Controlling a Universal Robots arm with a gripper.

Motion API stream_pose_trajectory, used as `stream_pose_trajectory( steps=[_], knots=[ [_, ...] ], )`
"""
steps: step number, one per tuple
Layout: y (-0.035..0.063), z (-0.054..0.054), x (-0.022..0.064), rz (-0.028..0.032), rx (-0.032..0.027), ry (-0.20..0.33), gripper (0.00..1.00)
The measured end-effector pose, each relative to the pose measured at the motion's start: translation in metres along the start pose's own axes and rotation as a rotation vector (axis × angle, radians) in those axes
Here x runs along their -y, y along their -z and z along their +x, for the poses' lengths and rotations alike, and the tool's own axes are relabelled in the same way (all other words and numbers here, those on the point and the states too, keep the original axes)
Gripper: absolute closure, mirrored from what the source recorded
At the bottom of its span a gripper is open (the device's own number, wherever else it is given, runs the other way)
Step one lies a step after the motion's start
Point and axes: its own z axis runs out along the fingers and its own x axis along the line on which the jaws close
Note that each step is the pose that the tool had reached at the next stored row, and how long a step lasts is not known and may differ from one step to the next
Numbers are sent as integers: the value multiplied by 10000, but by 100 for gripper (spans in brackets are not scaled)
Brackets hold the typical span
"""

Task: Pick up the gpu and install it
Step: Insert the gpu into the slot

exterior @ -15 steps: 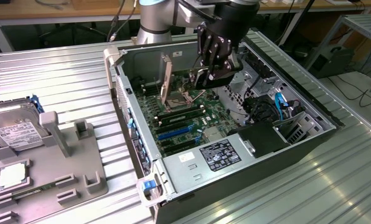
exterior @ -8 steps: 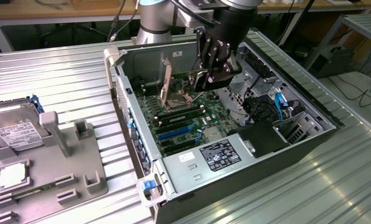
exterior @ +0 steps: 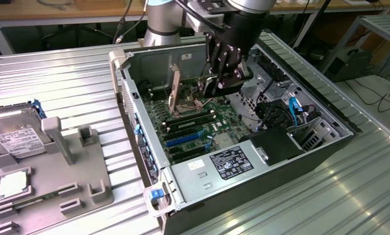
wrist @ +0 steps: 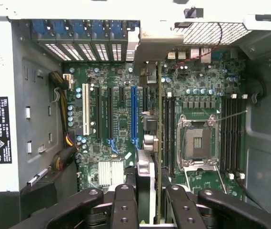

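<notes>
Inside the open grey metal computer case (exterior: 293, 161), the black robot gripper (wrist: 152, 205) is clamped partway closed on the thin green-board gpu (wrist: 149, 186) — held edge-on over the green motherboard (wrist: 121, 124).

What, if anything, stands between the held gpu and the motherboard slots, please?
Nothing visible does: the gripper holds the gpu edge-on above the motherboard slots inside the open case.
</notes>
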Motion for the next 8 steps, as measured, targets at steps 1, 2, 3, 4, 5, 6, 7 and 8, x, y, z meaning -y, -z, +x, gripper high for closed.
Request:
stream_pose_trajectory(
  steps=[1, 2, 3, 4, 5, 6, 7, 8],
  knots=[
    [-5, 0, 0, 0, 1, 0, 72],
    [-10, 1, 0, 0, 2, 0, 72],
    [-16, 1, 0, -1, 2, 0, 72],
    [-22, 1, 0, 0, 2, 0, 72],
    [-27, 2, 0, -1, 2, 0, 72],
    [-34, 2, 0, 0, 2, 0, 72],
    [-39, 2, 0, 0, 2, 0, 72],
    [-45, 3, 0, -1, 2, 0, 72]
  ],
)
